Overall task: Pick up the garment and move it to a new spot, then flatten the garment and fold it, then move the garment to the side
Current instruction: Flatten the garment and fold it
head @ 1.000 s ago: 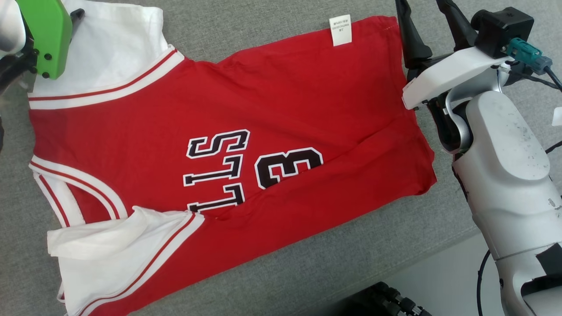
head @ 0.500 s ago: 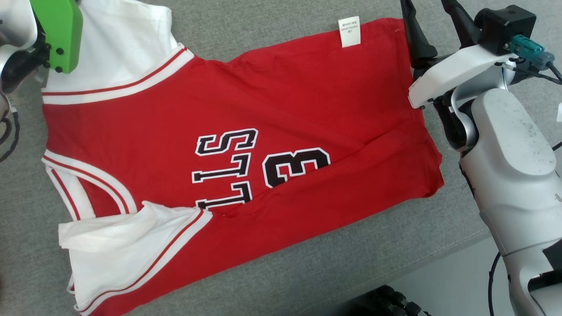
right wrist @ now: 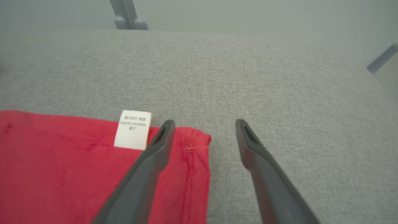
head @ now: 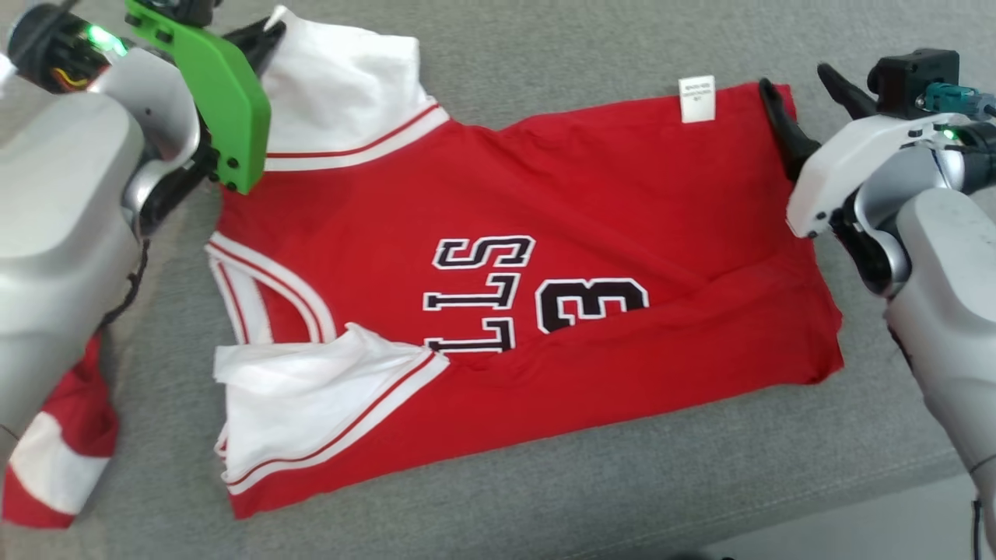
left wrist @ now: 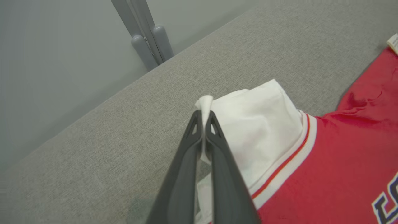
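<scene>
**Left gripper [left wrist: 203, 115] pinches a sleeve; right gripper [right wrist: 203, 124] waits open at the hem**

The garment [head: 591, 218] is a red jersey with white sleeves, black letters and a number. It lies partly folded over, a little wrinkled, on the grey cushion [head: 545, 498]. The left gripper is closed on the corner of the far white sleeve [left wrist: 258, 124]. The right gripper has its fingers apart over the hem corner, beside the white label [right wrist: 133, 129]. Another red-and-white cloth [head: 74, 420] lies apart, partly hidden by the left forearm.

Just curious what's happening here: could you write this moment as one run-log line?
left gripper: shut on white sleeve | right gripper: open, straddling hem corner | jersey: lying on grey cushion
</scene>
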`<state>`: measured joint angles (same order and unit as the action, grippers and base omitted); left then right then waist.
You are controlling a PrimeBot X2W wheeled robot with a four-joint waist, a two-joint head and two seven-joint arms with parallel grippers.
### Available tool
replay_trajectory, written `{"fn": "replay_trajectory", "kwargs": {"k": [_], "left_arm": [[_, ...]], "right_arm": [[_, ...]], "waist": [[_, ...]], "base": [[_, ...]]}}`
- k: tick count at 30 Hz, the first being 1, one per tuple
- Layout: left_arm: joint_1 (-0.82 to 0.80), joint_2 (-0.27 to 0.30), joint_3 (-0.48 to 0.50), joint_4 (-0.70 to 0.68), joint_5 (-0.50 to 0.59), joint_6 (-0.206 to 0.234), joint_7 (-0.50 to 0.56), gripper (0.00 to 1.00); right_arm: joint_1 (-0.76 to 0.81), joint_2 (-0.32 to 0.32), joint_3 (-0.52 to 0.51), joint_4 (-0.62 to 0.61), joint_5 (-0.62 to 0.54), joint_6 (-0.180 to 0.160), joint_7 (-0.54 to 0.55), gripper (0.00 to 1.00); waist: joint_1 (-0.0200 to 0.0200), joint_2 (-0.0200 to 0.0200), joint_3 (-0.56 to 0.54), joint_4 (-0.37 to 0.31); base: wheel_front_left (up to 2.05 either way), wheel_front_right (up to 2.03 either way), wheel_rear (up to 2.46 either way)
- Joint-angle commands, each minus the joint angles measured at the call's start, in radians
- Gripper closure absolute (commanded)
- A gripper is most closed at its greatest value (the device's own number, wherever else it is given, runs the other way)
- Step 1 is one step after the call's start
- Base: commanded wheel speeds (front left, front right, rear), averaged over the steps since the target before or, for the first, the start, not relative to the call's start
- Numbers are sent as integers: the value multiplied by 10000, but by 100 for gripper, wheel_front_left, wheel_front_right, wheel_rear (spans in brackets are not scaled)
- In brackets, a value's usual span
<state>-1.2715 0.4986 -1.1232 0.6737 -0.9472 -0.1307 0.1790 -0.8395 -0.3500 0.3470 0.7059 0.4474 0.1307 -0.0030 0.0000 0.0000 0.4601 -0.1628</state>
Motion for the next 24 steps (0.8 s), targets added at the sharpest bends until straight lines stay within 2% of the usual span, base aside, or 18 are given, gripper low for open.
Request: {"fn": "replay_trajectory", "kwargs": {"k": [1,11,24], "left_arm": [[243,-48,-2,-70,29,10,-185,100],[798,-96,-194,-645,67,50,-665,100],[546,33,-172,-1101,29,197,-515,100]], "right_arm": [[205,-221,135,138,145,0,169,0],[117,-1098,923,1056,640,0,829,0],[-666,-1265,1908,1999,743,0,899,0]], "waist": [[0,0,-649,731],[0,0,-922,1364],[0,0,-576,1497]], "base": [[0,0,0],[0,0,0],[0,0,0]]}}
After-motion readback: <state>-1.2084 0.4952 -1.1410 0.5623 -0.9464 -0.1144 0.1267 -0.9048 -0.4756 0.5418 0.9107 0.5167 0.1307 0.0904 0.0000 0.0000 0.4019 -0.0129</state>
